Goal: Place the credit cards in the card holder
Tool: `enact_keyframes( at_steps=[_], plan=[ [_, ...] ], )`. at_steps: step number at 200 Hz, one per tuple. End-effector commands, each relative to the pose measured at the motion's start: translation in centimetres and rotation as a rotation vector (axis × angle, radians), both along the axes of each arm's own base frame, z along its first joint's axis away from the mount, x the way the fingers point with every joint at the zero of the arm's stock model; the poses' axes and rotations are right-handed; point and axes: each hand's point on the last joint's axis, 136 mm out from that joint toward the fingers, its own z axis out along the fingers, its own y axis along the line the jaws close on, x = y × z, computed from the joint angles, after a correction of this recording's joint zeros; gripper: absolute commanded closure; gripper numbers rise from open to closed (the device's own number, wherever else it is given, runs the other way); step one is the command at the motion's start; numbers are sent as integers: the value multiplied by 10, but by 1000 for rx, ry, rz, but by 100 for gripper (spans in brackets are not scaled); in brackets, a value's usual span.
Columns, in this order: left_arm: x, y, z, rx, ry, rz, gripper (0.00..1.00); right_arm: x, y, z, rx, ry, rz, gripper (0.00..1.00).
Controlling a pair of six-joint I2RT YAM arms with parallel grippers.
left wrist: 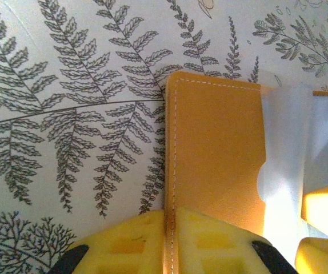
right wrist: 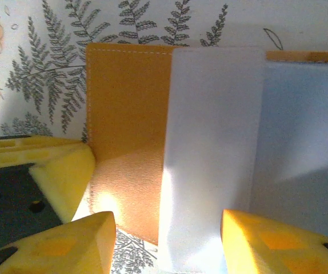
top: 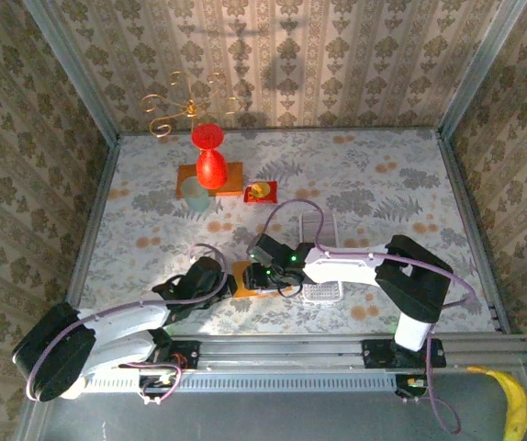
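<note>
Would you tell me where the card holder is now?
Top view: the card holder lies at the front of the table, between the left gripper and right gripper.

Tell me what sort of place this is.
Probably a staged robot test booth, not a home: wallpapered panels in a metal frame enclose a fern-print table, and the left arm and right arm sit on a rail.

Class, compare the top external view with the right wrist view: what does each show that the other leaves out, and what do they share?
Top external adds the red vase, the gold wire ornament and a banana. Right wrist adds the white stitching along the card holder and its whitish plastic sleeve lying between the fingers of the right gripper. Shared: the orange holder and the leaf-patterned tablecloth.
</note>
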Motion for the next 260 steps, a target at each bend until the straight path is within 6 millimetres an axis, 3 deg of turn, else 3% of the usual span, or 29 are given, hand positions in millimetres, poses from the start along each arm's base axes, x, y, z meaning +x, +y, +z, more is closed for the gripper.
enact_keyframes(
  at_steps=[1,97,127,164,206,233,260],
  plan=[
    [-2,-9,4,-40,4,-17,87,-2,11,11,84,17,-19,49],
    [-3,-5,2,-50,-7,14,90,2,33,35,334,-5,-60,50],
    [-4,-3,-1,-39,-8,18,90,4,37,62,406,-61,-36,50],
    [-5,-4,-6,-23,8,6,90,10,14,98,400,-201,-51,48],
    [-5,-7,-7,-18,14,-3,90,13,-41,91,251,-264,-181,41],
    [-4,-6,-2,-7,2,-16,90,9,-51,82,171,-255,-134,43],
    [-1,4,10,45,-39,-18,89,9,-52,103,160,-354,-37,42]
  ],
)
